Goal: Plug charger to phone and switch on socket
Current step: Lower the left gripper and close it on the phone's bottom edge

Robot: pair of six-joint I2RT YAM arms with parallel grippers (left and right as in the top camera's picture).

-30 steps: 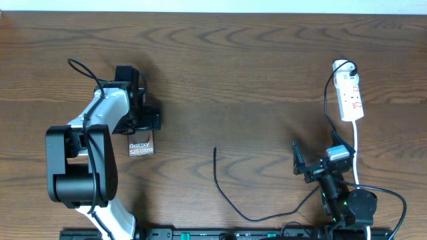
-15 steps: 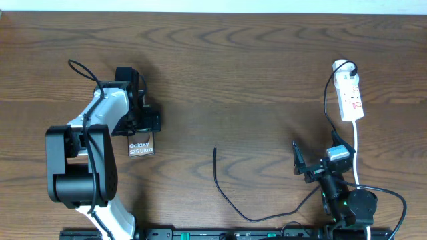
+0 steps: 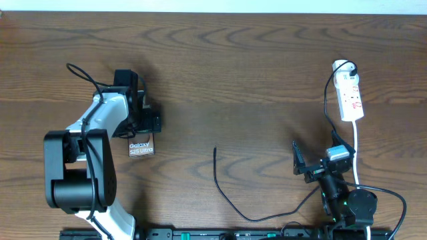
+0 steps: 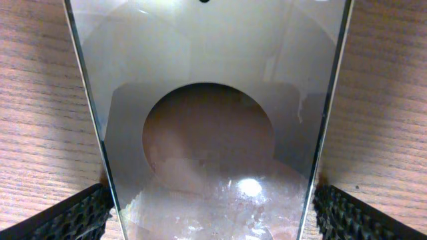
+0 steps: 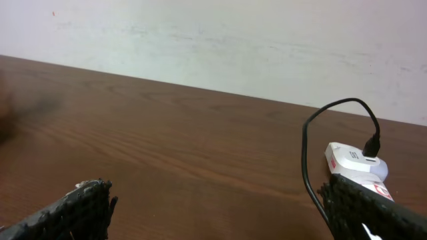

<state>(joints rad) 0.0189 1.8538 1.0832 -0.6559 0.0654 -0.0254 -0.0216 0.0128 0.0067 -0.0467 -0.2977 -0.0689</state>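
The phone [image 3: 141, 146], glossy brownish with white "Galaxy" lettering, lies flat at the left. My left gripper [image 3: 137, 120] is over its far end. In the left wrist view the phone [image 4: 213, 100] fills the frame, and both black fingers of the left gripper [image 4: 213, 217] sit open just beside its side edges. The charger's plug tip [image 3: 215, 149] lies at the table's middle. Its black cable [image 3: 227, 200] loops along the front and up to the white adapter [image 3: 342, 66], plugged into the socket [image 3: 351, 99]. My right gripper [image 3: 317, 159] is open and empty, front right, near the cable.
The socket's white cord [image 3: 357, 143] runs toward the front beside my right arm. In the right wrist view the socket [image 5: 353, 160] and black cable [image 5: 305, 150] lie ahead to the right, with bare wood between the right gripper's fingers [image 5: 220, 213] and a pale wall behind.
My left arm's elbow has shifted slightly left. The phone, the cable and the right arm have not moved.
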